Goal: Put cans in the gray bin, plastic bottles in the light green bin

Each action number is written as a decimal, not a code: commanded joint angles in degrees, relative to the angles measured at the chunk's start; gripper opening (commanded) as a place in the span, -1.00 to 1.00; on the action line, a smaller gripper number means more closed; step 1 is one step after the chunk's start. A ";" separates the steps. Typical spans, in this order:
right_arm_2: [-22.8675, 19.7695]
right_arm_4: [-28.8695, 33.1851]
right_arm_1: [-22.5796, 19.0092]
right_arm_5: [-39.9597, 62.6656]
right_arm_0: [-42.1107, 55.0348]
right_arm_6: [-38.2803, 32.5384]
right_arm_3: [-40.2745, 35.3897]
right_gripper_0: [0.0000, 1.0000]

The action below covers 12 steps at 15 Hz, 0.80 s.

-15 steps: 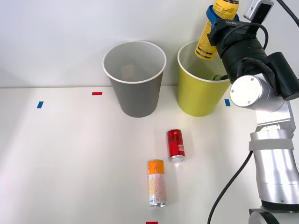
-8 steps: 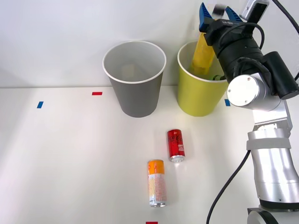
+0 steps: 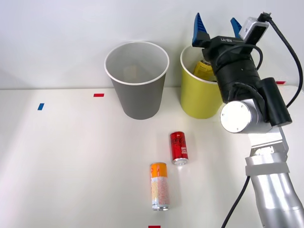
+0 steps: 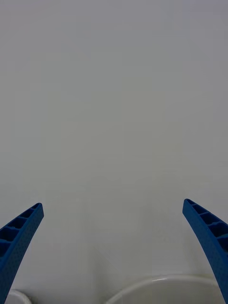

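The right gripper (image 3: 216, 27) hangs above the light green bin (image 3: 194, 97), its blue fingers (image 3: 199, 29) spread wide with nothing between them. A yellow-labelled bottle (image 3: 205, 69) sits inside that bin, its top just showing over the white rim. The gray bin (image 3: 138, 95) stands just beside it on the table (image 3: 71, 161). Nearer the robot, two cans lie on their sides, near each other but apart: the red can (image 3: 179, 147) and the orange-topped can (image 3: 159, 185). From the wrist camera, the spread fingers (image 4: 19, 240) frame a plain wall.
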 commanded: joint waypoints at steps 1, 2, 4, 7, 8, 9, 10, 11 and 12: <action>2.67 -0.28 -0.85 -0.13 9.37 -0.23 -9.96 1.00; 3.55 -0.63 -1.55 -0.13 11.47 -0.32 -12.07 1.00; 5.49 -1.07 -3.05 -0.49 17.10 -0.67 -17.43 1.00; 9.09 -1.25 -5.24 -5.94 26.33 -0.84 -22.35 1.00; 10.23 -1.25 -5.86 -8.22 28.88 -0.84 -22.97 1.00; 11.81 -1.25 -6.21 -11.65 31.69 -0.58 -22.97 1.00; 13.13 -1.16 -6.47 -14.29 34.24 -0.40 -22.97 1.00; 14.19 -0.98 -6.82 -16.66 36.79 -0.40 -22.97 1.00; 14.89 -0.45 -7.18 -17.98 38.63 -0.40 -22.97 1.00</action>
